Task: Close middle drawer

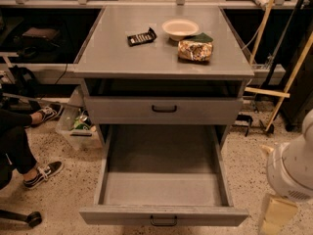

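One middle drawer (pixel 164 190) pulled fully out at six o'clock; end effector (pixel 276 215) at four o'clock, not touching it, open and empty.

Lab workroom: speckled floor (pixel 63 199), grey cabinet (pixel 161 58); gripper (pixel 275 215) at lower right.

Middle drawer (pixel 164 187) stood pulled far out, lower centre of frame. Upper drawer (pixel 164 109) above it was shut. Cabinet top (pixel 122 58) held white bowl (pixel 180 28), snack bag (pixel 195 50), dark wrapped bar (pixel 142 36). Gripper (pixel 275 215) hung in lower right corner, apart from drawer.
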You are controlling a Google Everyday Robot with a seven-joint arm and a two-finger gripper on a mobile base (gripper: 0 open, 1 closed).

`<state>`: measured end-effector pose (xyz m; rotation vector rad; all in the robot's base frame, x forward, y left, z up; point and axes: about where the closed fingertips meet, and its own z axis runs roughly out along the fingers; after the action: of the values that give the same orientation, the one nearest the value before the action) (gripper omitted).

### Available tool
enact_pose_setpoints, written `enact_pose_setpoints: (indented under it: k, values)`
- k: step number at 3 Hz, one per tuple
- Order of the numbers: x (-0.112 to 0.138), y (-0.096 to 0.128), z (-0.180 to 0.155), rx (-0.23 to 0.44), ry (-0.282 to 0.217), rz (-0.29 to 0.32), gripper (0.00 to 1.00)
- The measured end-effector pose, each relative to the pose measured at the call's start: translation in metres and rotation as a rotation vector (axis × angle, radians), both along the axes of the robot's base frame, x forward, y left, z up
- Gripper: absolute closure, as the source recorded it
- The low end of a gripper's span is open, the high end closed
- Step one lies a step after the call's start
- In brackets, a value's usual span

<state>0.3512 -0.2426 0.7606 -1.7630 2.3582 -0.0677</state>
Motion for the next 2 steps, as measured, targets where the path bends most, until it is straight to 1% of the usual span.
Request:
enact_pose_setpoints:
  k: [1,2]
  values:
    - [-0.016,-0.035,-0.027,-0.092,0.025,0.064,0.0]
    - [-0.024,-0.071,-0.053,-0.124,0.088,0.095,0.0]
